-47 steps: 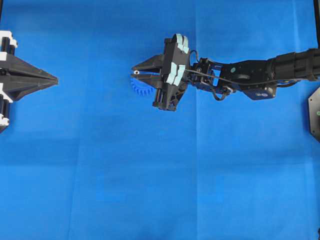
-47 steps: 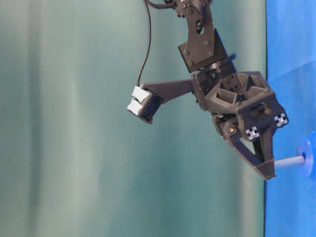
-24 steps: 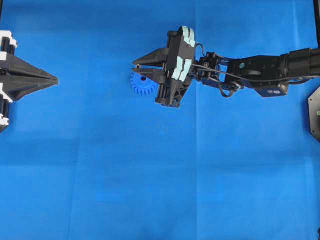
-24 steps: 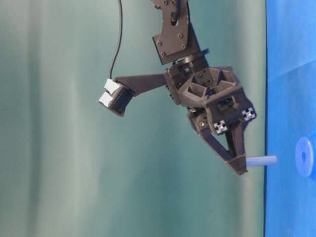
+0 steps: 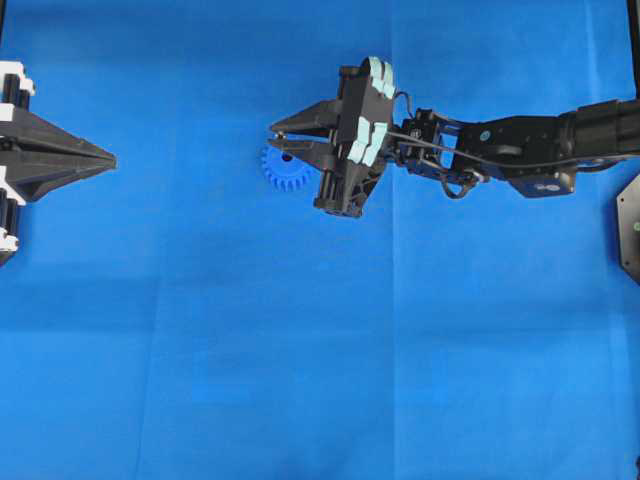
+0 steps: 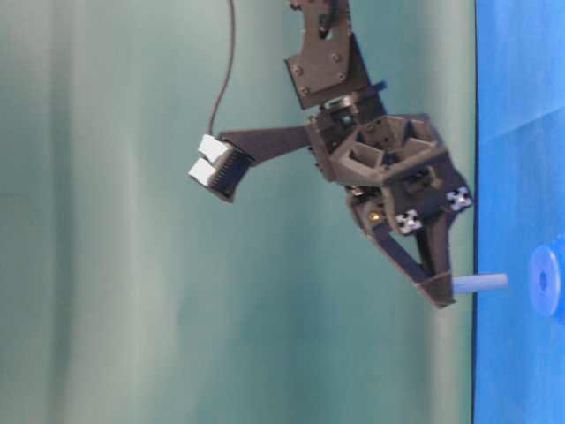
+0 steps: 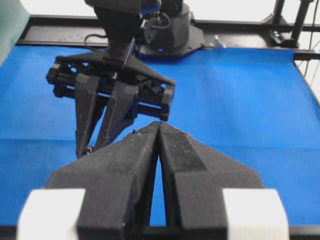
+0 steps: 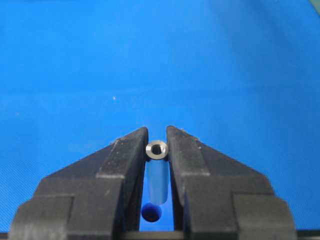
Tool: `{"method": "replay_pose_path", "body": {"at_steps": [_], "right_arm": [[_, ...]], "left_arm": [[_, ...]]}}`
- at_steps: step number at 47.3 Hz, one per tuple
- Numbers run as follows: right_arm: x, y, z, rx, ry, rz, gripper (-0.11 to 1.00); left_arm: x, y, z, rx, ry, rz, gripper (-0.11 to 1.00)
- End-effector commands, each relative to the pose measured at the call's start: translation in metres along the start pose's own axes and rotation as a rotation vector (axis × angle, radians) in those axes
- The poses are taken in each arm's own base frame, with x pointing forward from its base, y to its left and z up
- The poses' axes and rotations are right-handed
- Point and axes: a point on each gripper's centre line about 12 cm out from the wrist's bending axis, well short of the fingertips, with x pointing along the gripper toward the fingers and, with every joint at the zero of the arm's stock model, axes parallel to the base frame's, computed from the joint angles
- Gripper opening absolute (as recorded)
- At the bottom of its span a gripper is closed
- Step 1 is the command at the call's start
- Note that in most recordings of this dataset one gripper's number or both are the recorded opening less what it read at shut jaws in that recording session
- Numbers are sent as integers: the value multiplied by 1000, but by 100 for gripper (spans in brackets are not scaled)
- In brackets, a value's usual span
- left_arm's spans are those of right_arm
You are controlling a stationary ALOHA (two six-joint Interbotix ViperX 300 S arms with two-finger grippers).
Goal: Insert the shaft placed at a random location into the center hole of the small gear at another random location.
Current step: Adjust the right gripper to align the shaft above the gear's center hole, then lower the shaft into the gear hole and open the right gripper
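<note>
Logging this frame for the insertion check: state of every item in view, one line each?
shaft: held in the right gripper, tip short of the gear, not inserted.
small gear: flat on the cloth, partly under the right gripper.
center hole: empty.
right gripper: shut on the shaft, above the gear.
left gripper: shut, holding nothing, off at the edge.

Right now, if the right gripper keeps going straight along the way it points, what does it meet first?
Probably the cloth beyond the small gear: the right gripper points nearly level, though it holds the shaft aimed at the gear, tip short of the center hole. Exact alignment is unclear.
</note>
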Motion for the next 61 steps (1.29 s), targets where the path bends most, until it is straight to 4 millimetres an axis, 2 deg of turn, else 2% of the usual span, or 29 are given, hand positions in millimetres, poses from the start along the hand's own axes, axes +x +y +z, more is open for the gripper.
{"method": "replay_pose_path", "body": {"at_steps": [1, 19, 32, 43, 61], "right_arm": [[1, 2, 8, 9, -36, 2, 3], [9, 2, -17, 39, 5, -20, 3], [11, 1, -23, 41, 14, -25, 3], [15, -1, -35, 48, 46, -36, 3], [15, -1, -39, 47, 64, -36, 3]], "left_arm": [[1, 0, 4, 0, -12, 1, 0], [1, 0, 4, 0, -14, 1, 0], [1, 0, 4, 0, -14, 1, 0], [1, 0, 4, 0, -12, 1, 0], [1, 0, 4, 0, -12, 1, 0]]}}
